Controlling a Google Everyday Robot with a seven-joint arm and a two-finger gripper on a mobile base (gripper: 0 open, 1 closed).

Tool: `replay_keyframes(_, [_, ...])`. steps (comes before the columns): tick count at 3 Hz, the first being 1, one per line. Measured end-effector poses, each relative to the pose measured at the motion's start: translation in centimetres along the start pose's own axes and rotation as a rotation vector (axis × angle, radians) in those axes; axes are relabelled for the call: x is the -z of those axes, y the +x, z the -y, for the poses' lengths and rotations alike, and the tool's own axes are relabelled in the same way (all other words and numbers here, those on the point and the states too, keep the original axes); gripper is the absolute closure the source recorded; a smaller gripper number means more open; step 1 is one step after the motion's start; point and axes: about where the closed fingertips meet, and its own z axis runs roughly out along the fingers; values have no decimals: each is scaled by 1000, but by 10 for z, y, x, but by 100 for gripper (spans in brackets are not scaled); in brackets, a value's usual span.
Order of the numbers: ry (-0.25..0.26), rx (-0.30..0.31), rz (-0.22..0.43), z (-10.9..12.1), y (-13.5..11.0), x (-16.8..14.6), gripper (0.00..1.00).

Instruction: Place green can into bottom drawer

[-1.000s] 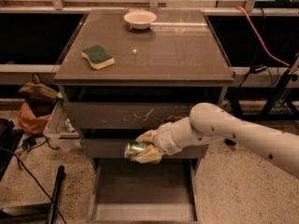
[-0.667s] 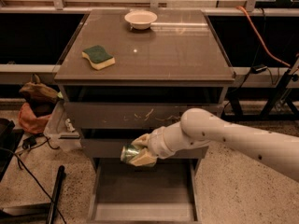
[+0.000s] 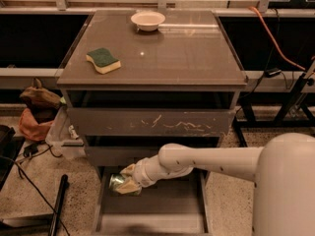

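The green can (image 3: 118, 183) lies on its side in my gripper (image 3: 127, 180), held just above the far left part of the bottom drawer (image 3: 162, 210). That drawer is pulled out at the foot of the grey-brown cabinet, a shallow tray with low sides. My white arm (image 3: 211, 162) reaches in from the lower right, under the middle drawer front (image 3: 118, 155). My gripper is shut on the can; its tan fingers (image 3: 129, 171) cover the can's right part.
A green-and-yellow sponge (image 3: 103, 60) and a white bowl (image 3: 147, 19) sit on the cabinet top. The scratched top drawer front (image 3: 152, 123) stands slightly out. Bags (image 3: 35, 109) and cables (image 3: 24, 176) lie on the floor at left. An orange cable (image 3: 275, 38) runs at right.
My arm has moved down and to the left with the can, from in front of the middle drawer to low over the open bottom drawer.
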Motion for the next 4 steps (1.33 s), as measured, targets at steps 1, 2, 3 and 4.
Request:
replay_keyframes(1, [-28, -57, 42, 2, 18, -48, 100])
replay_keyframes(2, [-44, -84, 49, -1, 32, -62, 100])
replay_keyframes(3, [-43, -81, 49, -1, 30, -61, 100])
replay_keyframes(4, [-58, -134, 91, 3, 58, -72, 100])
